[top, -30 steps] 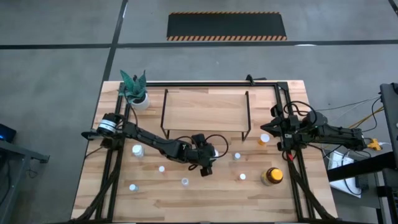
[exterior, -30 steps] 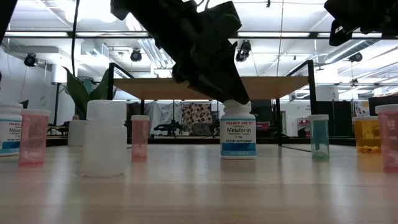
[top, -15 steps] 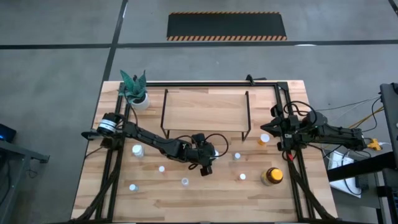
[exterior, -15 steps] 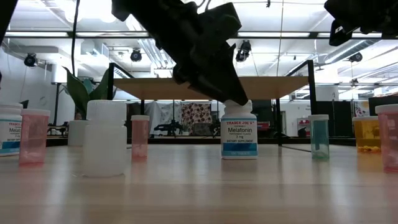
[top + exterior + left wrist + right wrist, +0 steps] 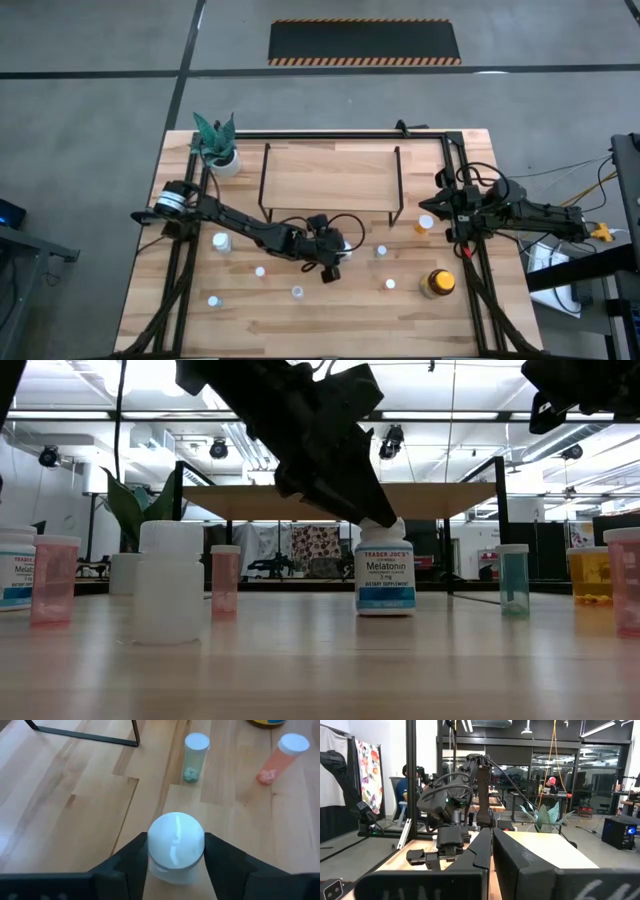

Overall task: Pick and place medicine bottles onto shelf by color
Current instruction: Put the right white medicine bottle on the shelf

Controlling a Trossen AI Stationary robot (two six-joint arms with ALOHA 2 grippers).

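Low view, centre frame: the left gripper [image 5: 375, 525] clamps the white cap of the melatonin bottle [image 5: 385, 578]. Upper right, the right gripper [image 5: 491, 851] waits, fingers together.

Wooden table [image 5: 330, 325] under scattered medicine bottles [image 5: 297, 292], shelf [image 5: 330, 175], potted plant [image 5: 217, 143].

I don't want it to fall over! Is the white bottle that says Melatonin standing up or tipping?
Standing up. In the low view the white Melatonin bottle stands upright, its label level, with the left gripper closed around its cap.
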